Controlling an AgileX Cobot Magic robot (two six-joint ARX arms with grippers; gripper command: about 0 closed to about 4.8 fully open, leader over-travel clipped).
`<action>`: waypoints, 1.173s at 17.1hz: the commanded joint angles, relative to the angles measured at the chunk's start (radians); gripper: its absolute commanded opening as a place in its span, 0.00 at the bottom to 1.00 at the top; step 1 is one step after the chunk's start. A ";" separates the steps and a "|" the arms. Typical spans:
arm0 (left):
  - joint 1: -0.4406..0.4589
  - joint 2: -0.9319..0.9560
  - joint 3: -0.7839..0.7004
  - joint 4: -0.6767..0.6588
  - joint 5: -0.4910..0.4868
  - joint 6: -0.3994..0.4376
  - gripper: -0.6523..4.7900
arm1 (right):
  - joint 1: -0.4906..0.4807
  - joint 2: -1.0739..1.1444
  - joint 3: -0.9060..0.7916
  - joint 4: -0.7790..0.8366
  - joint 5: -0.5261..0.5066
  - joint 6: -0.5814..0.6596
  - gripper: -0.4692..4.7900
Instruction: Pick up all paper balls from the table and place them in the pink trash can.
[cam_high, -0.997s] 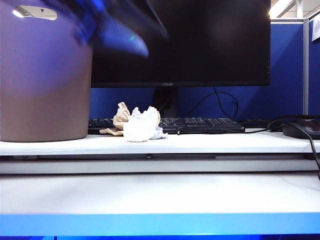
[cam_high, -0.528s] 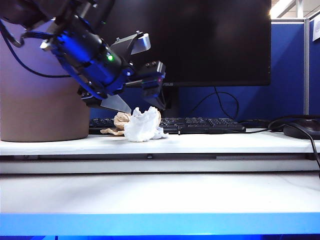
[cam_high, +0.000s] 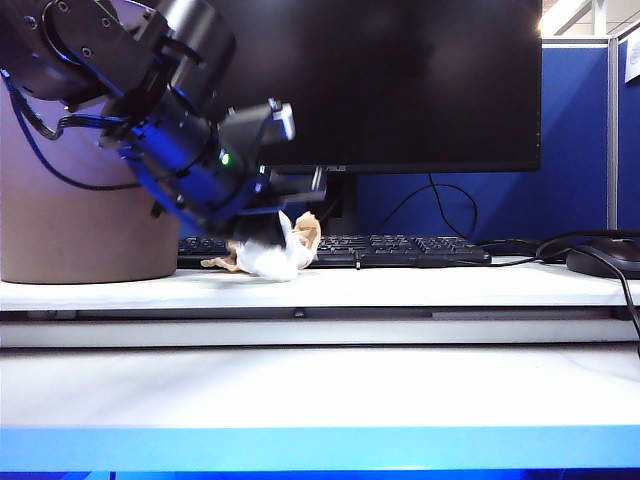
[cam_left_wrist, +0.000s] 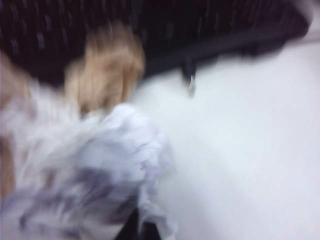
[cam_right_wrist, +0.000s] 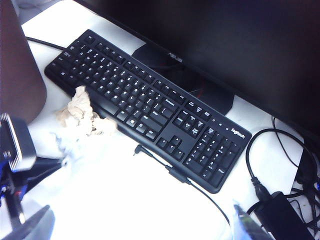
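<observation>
While the white paper ball (cam_high: 268, 258) is sitting on the table (cam_high: 420, 285) just in front of the keyboard (cam_high: 400, 250), the left gripper (cam_high: 262, 232) is pressing down onto it from above, its dark fingers clenched around the top of the wad. In the left wrist view the same white paper ball (cam_left_wrist: 95, 170) is filling much of the blurred picture, and the dark tips of the fingers are only just showing beneath it. The tan paper ball (cam_high: 304, 234) is lying right behind the white one, touching it and leaning against the keyboard's front edge; in the left wrist view it (cam_left_wrist: 105, 75) is showing as a brownish smear between the white wad and the keyboard (cam_left_wrist: 210, 35). A third ball is not clearly showing in any view.

The pink trash can (cam_high: 90, 220) is standing upright on the table at the far left, largely hidden behind the left arm. A large dark monitor (cam_high: 400, 80) is rising behind the keyboard, and cables and a mouse (cam_high: 605, 258) are lying at the right.

The right gripper (cam_right_wrist: 142, 220) is hanging above the table with its jaws spread wide and holding nothing, looking down on the keyboard (cam_right_wrist: 150, 105), the tan paper ball (cam_right_wrist: 82, 112) and the washed-out white table (cam_right_wrist: 130, 200).
</observation>
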 joint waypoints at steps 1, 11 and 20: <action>-0.001 -0.009 0.072 0.032 0.116 -0.004 0.11 | 0.001 -0.016 0.004 -0.005 -0.001 0.000 1.00; -0.027 -0.138 0.677 -0.492 -0.003 0.301 0.11 | 0.001 -0.034 0.004 -0.025 -0.053 0.000 1.00; 0.393 -0.286 0.836 -1.111 -0.021 0.355 0.36 | 0.002 0.079 -0.043 0.022 -0.196 0.000 1.00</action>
